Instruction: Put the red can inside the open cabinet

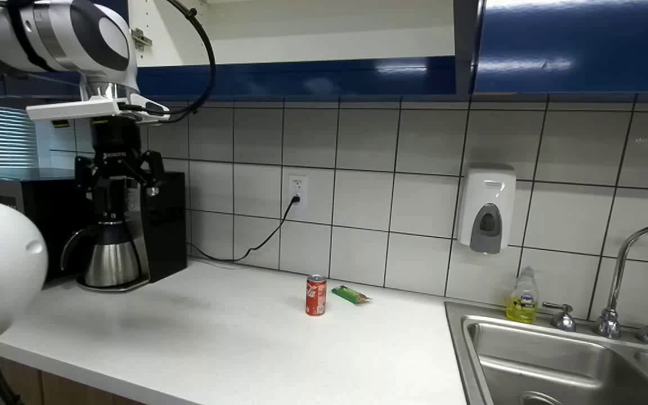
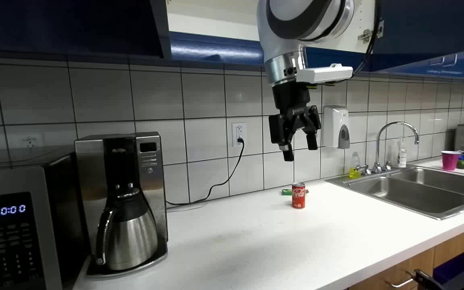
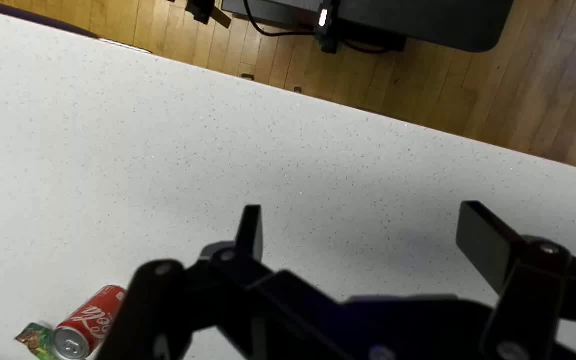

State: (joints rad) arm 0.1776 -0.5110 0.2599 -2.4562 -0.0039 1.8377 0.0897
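Wrist view: gripper point(image 3: 361, 215) jaws wide, nothing held. Red can point(image 1: 316, 296) upright on counter point(image 1: 217, 349) in both exterior views, not in open cabinet point(image 1: 329, 34). No progress yet, est.; reach, grasp, lift, place-in all TBD.

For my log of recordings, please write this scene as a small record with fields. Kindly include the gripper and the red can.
gripper: open, holding nothing, above the counter
red can: upright on the counter, apart from the gripper
green packet: beside the red can, nearer the tiled wall
open cabinet: on the wall above the counter, pale interior showing
coffee maker: on the counter, carafe in it
soap bottle: at the back edge of the sink
task status: red can not yet in the open cabinet
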